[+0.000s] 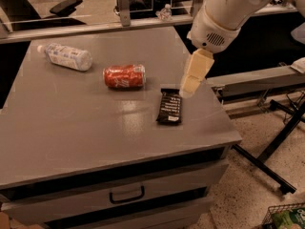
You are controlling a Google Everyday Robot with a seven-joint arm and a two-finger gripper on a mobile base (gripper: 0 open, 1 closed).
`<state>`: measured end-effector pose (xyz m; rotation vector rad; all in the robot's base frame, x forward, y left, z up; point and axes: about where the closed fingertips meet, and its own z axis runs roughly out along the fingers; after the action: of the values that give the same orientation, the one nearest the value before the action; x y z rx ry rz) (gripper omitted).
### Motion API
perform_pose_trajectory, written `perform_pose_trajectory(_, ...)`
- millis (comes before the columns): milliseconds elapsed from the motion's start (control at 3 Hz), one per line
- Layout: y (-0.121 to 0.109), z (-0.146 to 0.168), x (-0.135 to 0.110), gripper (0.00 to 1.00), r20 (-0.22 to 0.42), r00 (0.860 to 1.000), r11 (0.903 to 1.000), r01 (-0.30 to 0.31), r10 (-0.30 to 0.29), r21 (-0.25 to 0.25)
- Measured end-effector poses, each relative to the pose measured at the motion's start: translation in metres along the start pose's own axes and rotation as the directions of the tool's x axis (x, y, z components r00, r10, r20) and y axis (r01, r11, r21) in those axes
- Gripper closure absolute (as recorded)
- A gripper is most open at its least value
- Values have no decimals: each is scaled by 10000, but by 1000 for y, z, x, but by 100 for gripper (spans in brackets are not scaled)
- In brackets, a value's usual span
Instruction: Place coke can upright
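Grey cabinet top [71, 128], coke can [124, 76] on its side between a bottle [65, 56] and a snack bar [169, 106]. The gripper [188, 87] hangs by the bar's far end; whether spread or closed I cannot tell.

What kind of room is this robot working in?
Probably an office or a lab. A swivel chair stands at the back, and the grey cabinet has drawers like office furniture. The gripper hangs over the cabinet top, by the snack bar.
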<state>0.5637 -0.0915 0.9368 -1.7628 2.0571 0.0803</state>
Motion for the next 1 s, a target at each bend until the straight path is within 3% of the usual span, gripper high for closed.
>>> perform_pose_trajectory(333,0,0,0,0,0,10000,10000,0,0,0)
perform_pose_trajectory(1000,-39,35,-38,0,-37,9971,9971,760,-760,40)
